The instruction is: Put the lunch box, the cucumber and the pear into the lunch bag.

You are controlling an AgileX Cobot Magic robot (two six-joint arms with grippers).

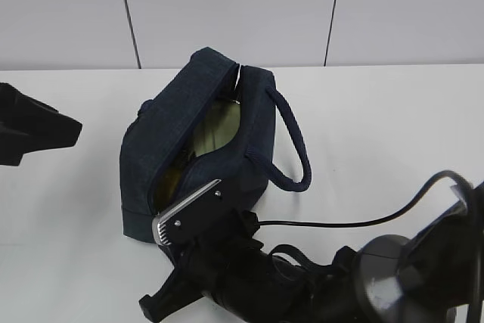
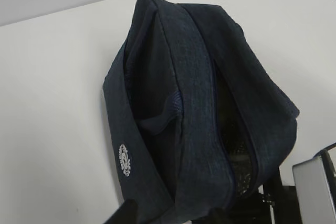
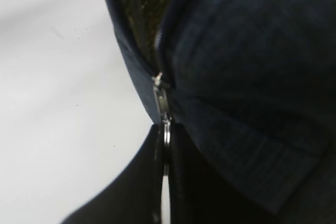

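The dark navy lunch bag [image 1: 198,138] stands mid-table with its top zipper partly open, showing dark, speckled lining. Through the gap I see a pale sage-green patch, the lunch box lid [image 1: 221,128], and a yellowish patch that may be the pear [image 1: 170,181]. The cucumber is hidden. My right gripper [image 1: 168,221] is at the bag's near end, shut on the metal ring pull [image 3: 166,132] of the zipper. My left gripper [image 1: 68,130] is off to the left, apart from the bag, and its dark fingertips [image 2: 123,212] stand apart. The bag fills the left wrist view [image 2: 199,103].
The bag's loop handle [image 1: 295,149] hangs off its right side. A black cable [image 1: 333,223] runs over the white table [image 1: 393,134] by the right arm. A grey panelled wall stands behind the table.
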